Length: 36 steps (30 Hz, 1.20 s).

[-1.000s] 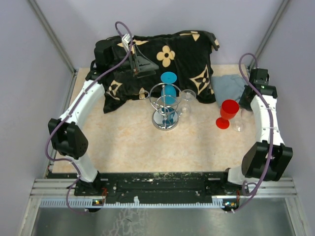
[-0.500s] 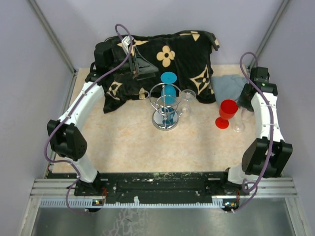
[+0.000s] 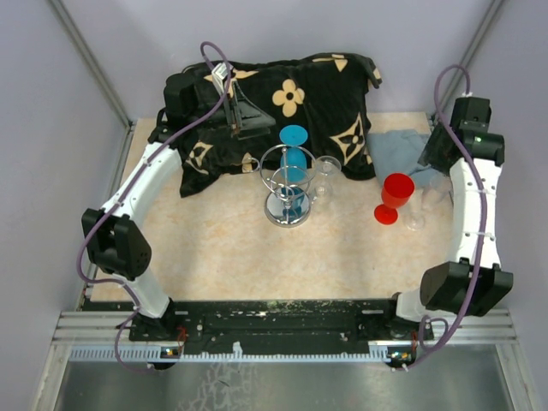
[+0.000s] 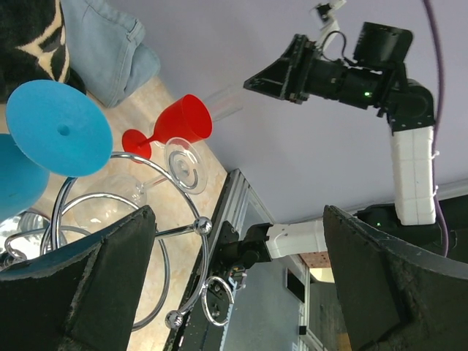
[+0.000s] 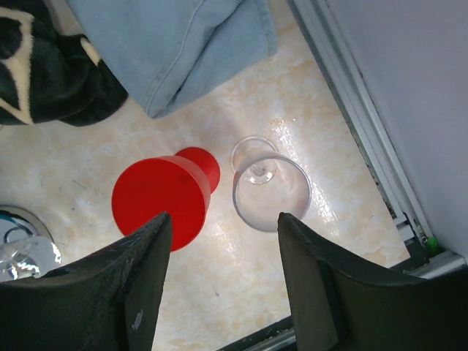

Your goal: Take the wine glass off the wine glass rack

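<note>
Right gripper (image 5: 223, 234) hangs spread and empty directly above a red glass (image 5: 162, 201) and a clear glass (image 5: 270, 191), which stand side by side. Left gripper (image 4: 238, 219) is also spread and empty. Just ahead of it is the rack (image 3: 288, 212), where a blue glass (image 4: 57, 128) and a second clear glass (image 4: 183, 164) hang upside down.

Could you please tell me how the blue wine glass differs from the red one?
The blue wine glass hangs upside down, foot up; the red wine glass stands upright. The blue one is on the wine glass rack; the red one is on the table, to the rack's right. Both are opaque, stemmed, and not gripped.
</note>
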Each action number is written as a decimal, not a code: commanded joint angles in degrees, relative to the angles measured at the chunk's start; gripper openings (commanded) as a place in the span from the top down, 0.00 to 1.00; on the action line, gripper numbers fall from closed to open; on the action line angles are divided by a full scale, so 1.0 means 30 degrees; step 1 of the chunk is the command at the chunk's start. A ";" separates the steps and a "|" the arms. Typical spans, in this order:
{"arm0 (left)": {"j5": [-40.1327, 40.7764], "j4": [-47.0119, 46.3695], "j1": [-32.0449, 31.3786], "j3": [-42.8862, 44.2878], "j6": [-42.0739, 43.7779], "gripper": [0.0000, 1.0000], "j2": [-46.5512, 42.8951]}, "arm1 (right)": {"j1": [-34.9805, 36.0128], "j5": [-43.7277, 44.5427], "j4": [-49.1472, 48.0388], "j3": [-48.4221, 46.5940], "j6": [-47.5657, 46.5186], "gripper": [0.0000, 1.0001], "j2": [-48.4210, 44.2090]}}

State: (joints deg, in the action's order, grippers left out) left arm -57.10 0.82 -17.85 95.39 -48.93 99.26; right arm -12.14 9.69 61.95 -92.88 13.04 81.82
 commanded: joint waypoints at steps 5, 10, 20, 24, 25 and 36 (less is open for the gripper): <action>0.0000 0.0375 0.0203 0.1516 0.0662 0.00 0.1684 | -0.0076 0.0057 0.2003 -0.4510 0.0006 0.40 -0.1975; -0.0433 -0.0987 0.0500 0.2322 -0.1759 0.00 0.3491 | -0.0087 -0.1293 0.2467 -0.5014 0.0395 0.40 -0.2708; -0.0448 -0.1164 0.0768 0.3336 -0.2547 0.12 0.5218 | -0.0084 -0.2495 0.2695 -0.4545 0.0576 0.38 -0.3792; -0.0463 -0.1601 0.0797 0.2985 -0.2937 0.15 0.5529 | -0.0084 -0.3656 0.2562 -0.4450 0.0547 0.11 -0.3835; -0.0465 -0.1677 0.0793 0.2883 -0.3038 0.15 0.5592 | -0.0084 -0.4020 0.2440 -0.4396 0.0572 0.10 -0.3855; -0.0424 -0.1817 0.0763 0.2032 -0.3221 0.27 0.6291 | -0.0054 -0.6856 0.1042 -0.3647 0.1111 0.08 -0.4506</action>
State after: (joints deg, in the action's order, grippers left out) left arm -57.71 -2.72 -15.64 102.41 -58.35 116.77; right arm -12.16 -7.75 68.77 -103.70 15.57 70.46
